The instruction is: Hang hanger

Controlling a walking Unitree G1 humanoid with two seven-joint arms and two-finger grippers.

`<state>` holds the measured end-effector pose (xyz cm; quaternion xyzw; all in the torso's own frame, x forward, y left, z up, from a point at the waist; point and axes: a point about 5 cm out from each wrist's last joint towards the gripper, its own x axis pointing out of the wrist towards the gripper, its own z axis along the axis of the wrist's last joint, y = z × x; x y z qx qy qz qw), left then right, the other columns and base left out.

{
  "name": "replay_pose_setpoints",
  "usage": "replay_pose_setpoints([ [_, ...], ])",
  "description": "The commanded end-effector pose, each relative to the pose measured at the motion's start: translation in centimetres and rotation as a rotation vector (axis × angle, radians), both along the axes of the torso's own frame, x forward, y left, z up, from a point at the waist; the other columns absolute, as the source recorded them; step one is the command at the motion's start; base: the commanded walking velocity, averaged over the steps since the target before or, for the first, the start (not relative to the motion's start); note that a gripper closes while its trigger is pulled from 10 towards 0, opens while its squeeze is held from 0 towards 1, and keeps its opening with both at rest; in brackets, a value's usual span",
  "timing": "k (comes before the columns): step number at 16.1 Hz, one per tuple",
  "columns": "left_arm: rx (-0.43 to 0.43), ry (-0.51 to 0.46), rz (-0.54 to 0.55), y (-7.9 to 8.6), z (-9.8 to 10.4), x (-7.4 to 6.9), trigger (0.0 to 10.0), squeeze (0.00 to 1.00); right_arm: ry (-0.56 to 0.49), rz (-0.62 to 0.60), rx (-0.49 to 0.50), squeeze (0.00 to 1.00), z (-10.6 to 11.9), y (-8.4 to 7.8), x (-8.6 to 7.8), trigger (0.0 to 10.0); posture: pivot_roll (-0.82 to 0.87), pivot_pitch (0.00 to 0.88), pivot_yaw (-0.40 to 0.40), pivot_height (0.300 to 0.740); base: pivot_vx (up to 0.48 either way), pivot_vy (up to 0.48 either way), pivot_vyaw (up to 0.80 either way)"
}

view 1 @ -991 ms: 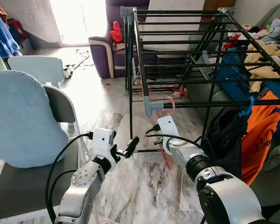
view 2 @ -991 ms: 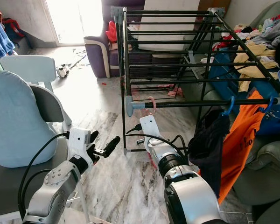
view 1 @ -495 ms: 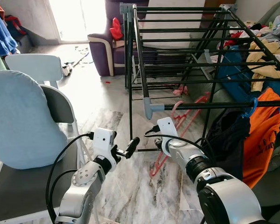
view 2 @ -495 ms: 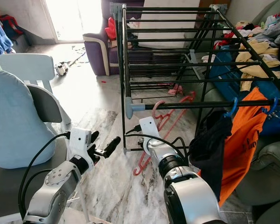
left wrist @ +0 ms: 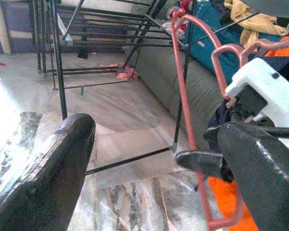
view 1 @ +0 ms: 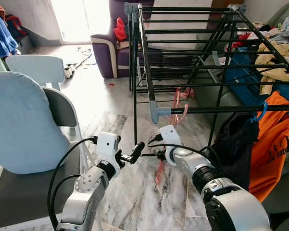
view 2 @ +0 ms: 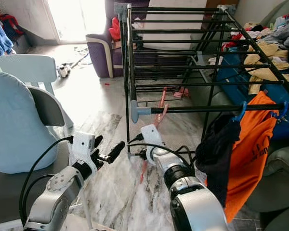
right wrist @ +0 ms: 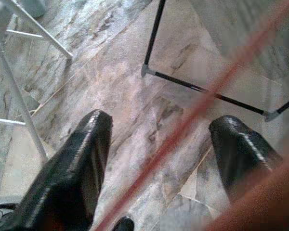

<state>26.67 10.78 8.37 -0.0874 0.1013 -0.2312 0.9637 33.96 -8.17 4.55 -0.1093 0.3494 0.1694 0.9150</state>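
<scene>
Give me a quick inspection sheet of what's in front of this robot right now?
Surface: marble floor, bare beside the rack.
Job's things: pink hanger hooked on the drying rack front bar, hanging free.
Clutter: orange shirt and dark garment on the rack; clothes pile.
Hands: right hand open, hanger between its fingers, ungripped; left hand open, empty.
Cables: black cable on the left arm.
Surroundings: chair, purple armchair.

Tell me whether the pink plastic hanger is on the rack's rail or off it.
On: the pink plastic hanger has its hook over the black drying rack's front rail, body dangling below; right gripper open around it.
</scene>
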Motion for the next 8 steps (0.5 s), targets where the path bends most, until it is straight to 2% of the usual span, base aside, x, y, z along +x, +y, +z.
replay_pose_setpoints([
  [1, 0.009, 0.002, -0.009, -0.1, 0.0, 0.0, 10.0, 0.00, -0.011, 0.028, 0.013, 1.00, 0.3, 0.4, 0.0, 10.0, -0.03, 0.000, -0.037, 0.740, 0.000, 0.000, 0.00],
  [8, 0.011, 0.006, -0.009, -0.1, 0.0, 0.1, 10.0, 0.00, -0.003, 0.222, 0.067, 1.00, 0.1, 2.7, -1.0, 10.0, -0.04, 0.000, -0.032, 0.740, 0.000, 0.000, 0.00],
])
